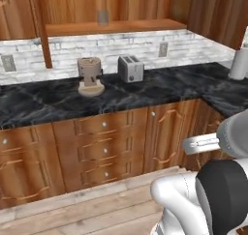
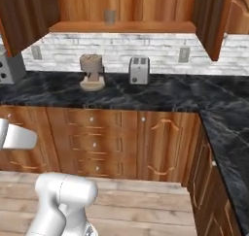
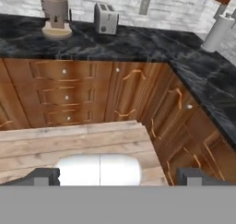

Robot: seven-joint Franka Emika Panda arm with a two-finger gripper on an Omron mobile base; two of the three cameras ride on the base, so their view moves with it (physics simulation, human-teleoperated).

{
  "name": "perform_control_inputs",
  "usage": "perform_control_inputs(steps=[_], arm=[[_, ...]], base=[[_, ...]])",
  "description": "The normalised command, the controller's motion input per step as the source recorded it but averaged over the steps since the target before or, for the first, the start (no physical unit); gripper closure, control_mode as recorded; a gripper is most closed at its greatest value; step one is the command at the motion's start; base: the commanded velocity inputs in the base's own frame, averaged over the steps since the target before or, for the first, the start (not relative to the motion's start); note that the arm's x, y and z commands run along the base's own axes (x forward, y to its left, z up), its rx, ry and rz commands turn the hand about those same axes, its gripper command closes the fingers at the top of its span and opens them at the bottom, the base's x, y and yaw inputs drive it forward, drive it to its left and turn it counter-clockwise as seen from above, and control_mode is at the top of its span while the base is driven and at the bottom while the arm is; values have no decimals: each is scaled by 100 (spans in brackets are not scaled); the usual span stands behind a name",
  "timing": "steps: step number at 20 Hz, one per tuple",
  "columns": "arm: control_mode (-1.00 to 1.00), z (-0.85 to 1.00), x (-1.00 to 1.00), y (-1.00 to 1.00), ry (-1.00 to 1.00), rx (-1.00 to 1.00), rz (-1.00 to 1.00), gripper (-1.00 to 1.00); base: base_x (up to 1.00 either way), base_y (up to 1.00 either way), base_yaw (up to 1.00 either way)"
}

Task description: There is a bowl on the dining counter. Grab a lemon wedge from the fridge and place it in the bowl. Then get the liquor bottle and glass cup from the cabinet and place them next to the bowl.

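No lettering or brand can be read on anything. On the black marbled stone counter, from left to right, stand one brown coffee grinder on a round tan base, one silver two-slot toaster just beside it, and one white paper-towel roll well apart at the corner. One small grey cup sits on the wooden shelf above. Three wooden drawers with round knobs stack below. The two-finger gripper hangs over the plank floor, fingers spread fully, holding nothing.
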Motion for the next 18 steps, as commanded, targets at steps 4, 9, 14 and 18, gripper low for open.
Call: perform_control_inputs(steps=[4,9,14,18], arm=[[100,0,0,0,0,0,0,-100],[100,0,0,0,0,0,0,-100],[100,0,0,0,0,0,0,-100],[100,0,0,0,0,0,0,-100]], base=[[100,-55,0],[100,-36,0],[100,-3,5],[100,0,26]])
